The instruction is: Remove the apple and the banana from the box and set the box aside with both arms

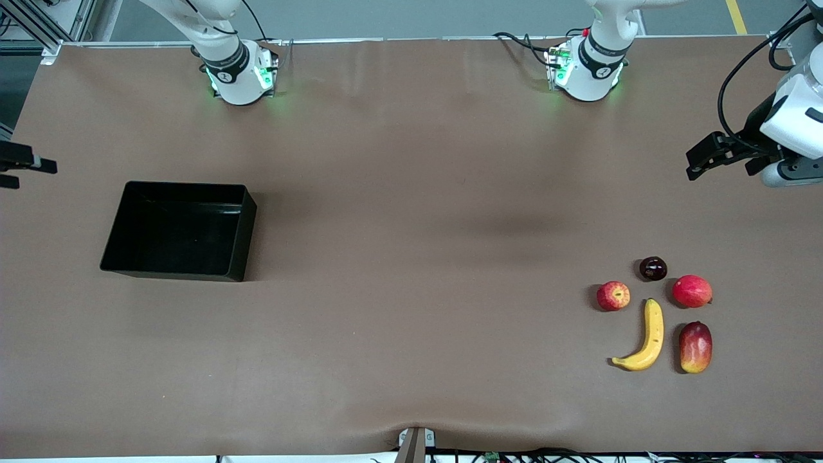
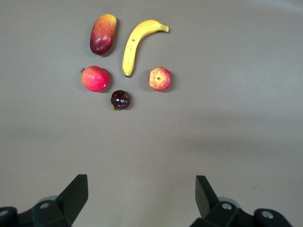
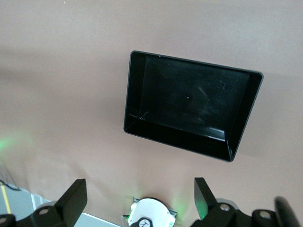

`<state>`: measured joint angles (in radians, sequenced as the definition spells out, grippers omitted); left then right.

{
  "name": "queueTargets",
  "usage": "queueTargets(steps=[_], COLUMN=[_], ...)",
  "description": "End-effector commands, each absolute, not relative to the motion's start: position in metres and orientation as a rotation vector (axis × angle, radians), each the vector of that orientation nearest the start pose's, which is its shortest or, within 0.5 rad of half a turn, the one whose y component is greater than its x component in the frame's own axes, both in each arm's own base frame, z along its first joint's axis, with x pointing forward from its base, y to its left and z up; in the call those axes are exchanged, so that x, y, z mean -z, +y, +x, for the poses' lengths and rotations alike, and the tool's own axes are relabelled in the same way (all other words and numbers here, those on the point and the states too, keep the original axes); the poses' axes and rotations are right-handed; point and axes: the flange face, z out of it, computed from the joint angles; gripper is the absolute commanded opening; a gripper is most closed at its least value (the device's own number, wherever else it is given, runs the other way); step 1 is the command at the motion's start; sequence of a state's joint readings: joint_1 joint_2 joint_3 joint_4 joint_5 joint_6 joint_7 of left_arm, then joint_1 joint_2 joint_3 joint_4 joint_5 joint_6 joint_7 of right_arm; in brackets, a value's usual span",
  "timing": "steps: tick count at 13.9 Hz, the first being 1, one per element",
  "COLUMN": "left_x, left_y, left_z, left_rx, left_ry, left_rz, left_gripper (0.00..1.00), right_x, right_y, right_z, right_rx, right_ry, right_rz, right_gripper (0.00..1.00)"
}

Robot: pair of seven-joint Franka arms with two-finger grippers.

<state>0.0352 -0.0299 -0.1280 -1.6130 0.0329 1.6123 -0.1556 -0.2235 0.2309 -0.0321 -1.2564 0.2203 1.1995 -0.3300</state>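
Note:
The black box [image 1: 246, 235] lies toward the right arm's end of the table and is empty [image 3: 239, 123]. The yellow banana [image 1: 646, 337] and the small streaked red apple [image 1: 613, 296] lie in a cluster of fruit toward the left arm's end. My left gripper [image 1: 694, 162] hangs open and empty over bare table, farther from the front camera than the fruit. Its wrist view shows the banana [image 2: 137, 43] and apple [image 2: 160, 78] well ahead of the spread gripper [image 2: 140, 191]. My right gripper [image 1: 32, 172] is open and empty at the table's end beside the box, jaws wide apart [image 3: 138, 195].
A dark plum [image 1: 652, 268], a round red fruit [image 1: 692, 290] and a red-yellow mango [image 1: 696, 347] crowd around the banana and apple. Both arm bases [image 1: 241, 77] [image 1: 588, 71] stand along the table's edge farthest from the front camera. A brown mat covers the table.

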Motion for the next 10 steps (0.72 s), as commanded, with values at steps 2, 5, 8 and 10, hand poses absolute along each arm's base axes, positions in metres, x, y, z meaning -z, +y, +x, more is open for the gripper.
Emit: queueTargets(steps=[2, 5, 8, 10], left_x=[-0.635, -0.638, -0.638, -0.643], left_y=[-0.048, -0.048, -0.049, -0.049], left_z=[0.542, 0.540, 0.539, 0.540], left_rx=[0.076, 0.081, 0.079, 0.097], left_ry=[-0.079, -0.068, -0.068, -0.071], left_rz=[-3.087, -3.087, -3.096, -3.101], left_gripper=[1.00, 1.00, 1.00, 1.00], right_x=[-0.633, -0.636, -0.637, -0.636], right_y=[-0.087, -0.067, -0.071, -0.079], right_z=[0.525, 0.517, 0.516, 0.515], right_rx=[-0.221, -0.225, -0.223, -0.229], right_ry=[-0.117, -0.082, -0.064, -0.038], right_rz=[-2.920, -2.948, -2.946, -2.941], right_gripper=[1.00, 1.00, 1.00, 1.00])
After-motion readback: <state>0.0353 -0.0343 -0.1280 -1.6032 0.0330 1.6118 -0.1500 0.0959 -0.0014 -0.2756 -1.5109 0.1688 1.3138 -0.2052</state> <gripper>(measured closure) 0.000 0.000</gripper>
